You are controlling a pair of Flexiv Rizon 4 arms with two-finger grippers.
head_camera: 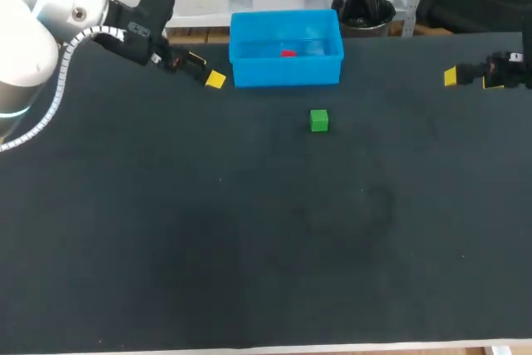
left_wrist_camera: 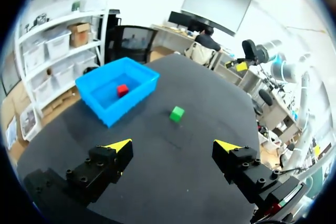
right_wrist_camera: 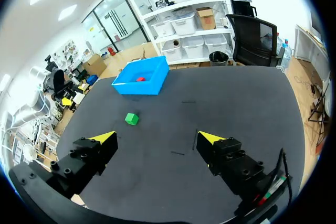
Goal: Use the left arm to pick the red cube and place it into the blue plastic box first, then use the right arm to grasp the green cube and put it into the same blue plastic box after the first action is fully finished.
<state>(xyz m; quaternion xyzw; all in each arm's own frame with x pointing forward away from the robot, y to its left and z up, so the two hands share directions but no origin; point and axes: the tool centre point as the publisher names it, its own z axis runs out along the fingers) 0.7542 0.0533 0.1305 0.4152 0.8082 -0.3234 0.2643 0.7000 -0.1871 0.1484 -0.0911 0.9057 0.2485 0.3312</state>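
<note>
The red cube point(head_camera: 288, 53) lies inside the blue plastic box point(head_camera: 241, 62) at the table's far edge; it also shows in the left wrist view as the red cube point(left_wrist_camera: 122, 90) in the box point(left_wrist_camera: 94, 100), and in the right wrist view as the red cube point(right_wrist_camera: 140, 79) in the box point(right_wrist_camera: 153, 85). The green cube point(head_camera: 319, 120) point(left_wrist_camera: 177, 114) point(right_wrist_camera: 131, 119) sits on the black table in front of the box. My left gripper point(head_camera: 205, 71) point(left_wrist_camera: 173, 145) hovers open and empty just left of the box. My right gripper point(head_camera: 459, 77) point(right_wrist_camera: 157, 139) stays open and empty at the far right.
The black table top point(head_camera: 249, 230) stretches wide and bare in front of the green cube. A black bin stands just behind the table's far edge.
</note>
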